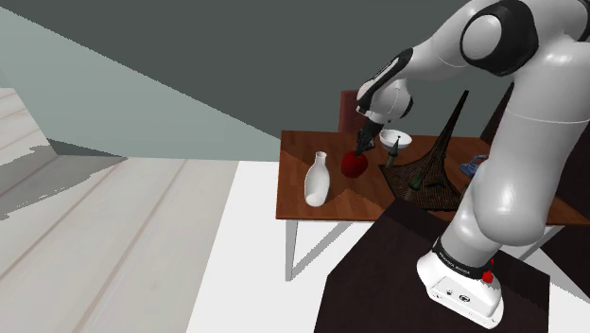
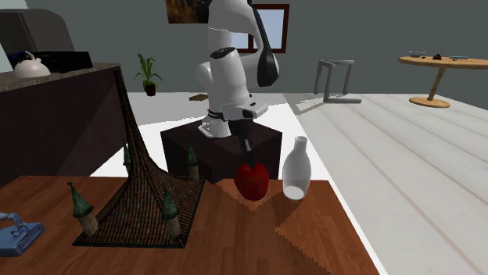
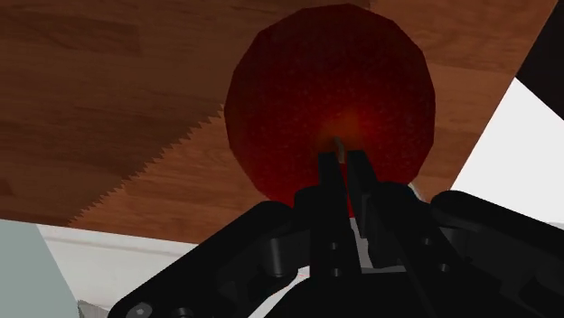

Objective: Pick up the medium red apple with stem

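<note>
Arm (image 1: 495, 180) arches over the wooden table (image 1: 295, 194), wrist angled steeply down, gripper (image 1: 364, 144) pinched narrow on the stem of the red apple (image 3: 307, 81).

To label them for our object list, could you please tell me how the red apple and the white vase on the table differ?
The round dark red apple is squat and low; the white narrow-necked vase stands taller. The apple is speckled red all over; the vase is plain white. Both rest on the brown wooden table, side by side but apart.
</note>
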